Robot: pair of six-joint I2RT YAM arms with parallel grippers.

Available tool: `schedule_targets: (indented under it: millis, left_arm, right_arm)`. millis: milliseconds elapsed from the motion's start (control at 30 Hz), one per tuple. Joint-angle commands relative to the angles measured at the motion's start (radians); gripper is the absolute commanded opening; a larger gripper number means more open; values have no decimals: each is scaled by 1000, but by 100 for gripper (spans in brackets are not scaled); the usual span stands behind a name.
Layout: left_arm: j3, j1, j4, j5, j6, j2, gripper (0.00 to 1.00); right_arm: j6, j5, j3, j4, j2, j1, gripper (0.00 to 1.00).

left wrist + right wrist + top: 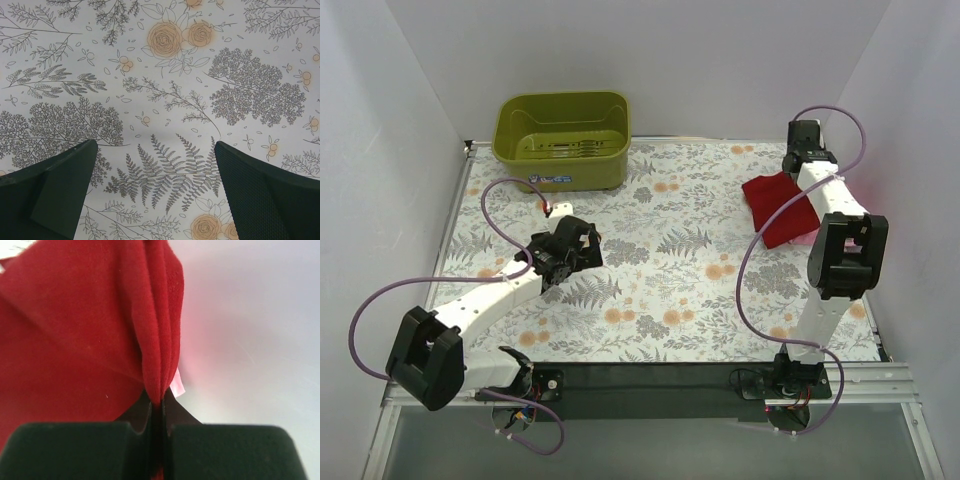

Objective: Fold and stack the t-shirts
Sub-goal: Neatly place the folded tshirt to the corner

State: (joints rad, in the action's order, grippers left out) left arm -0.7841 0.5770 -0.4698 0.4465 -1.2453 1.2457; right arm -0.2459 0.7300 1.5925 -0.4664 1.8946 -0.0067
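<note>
The deep red t-shirt [778, 205] lies bunched at the table's far right, over the light pink t-shirt [805, 238], of which only a thin edge shows. My right gripper [807, 166] is shut on a fold of the red t-shirt [85, 335]; the cloth runs between the closed jaws in the right wrist view, with a scrap of the pink t-shirt [177, 386] behind it. My left gripper [582, 240] is open and empty over the floral cloth, left of centre. Its fingers [55, 192] stand wide apart above bare tablecloth.
An olive-green plastic tub [563, 138] stands at the back left on the floral tablecloth [670, 280]. White walls close in the table at the back and on both sides. The right arm's upright link [840, 270] stands near the right edge.
</note>
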Motion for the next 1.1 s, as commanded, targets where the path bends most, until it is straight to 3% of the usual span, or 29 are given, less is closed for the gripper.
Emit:
schedule_targets:
  millis: [0, 400, 567, 600, 767, 800, 1067]
  left_arm:
    - [-21, -8, 8, 1, 1, 8, 98]
    - [-21, -6, 14, 6, -5, 49, 98]
    - [-20, -6, 17, 9, -5, 57, 98]
    - [-20, -8, 17, 9, -5, 58, 98]
    - [-24, -8, 17, 8, -3, 58, 98]
    - [-26, -6, 17, 11, -3, 55, 98]
    - [-29, -6, 20, 55, -5, -21, 98]
  right_arm:
    - [23, 2, -40, 132, 21, -81, 3]
    - [103, -38, -118, 192, 106, -156, 6]
    - [145, 48, -108, 195, 115, -168, 12]
    - [151, 63, -105, 195, 113, -170, 21]
    - [201, 132, -89, 189, 49, -171, 40]
    - [223, 134, -86, 174, 35, -171, 50]
    - [387, -98, -138, 68, -224, -170, 78]
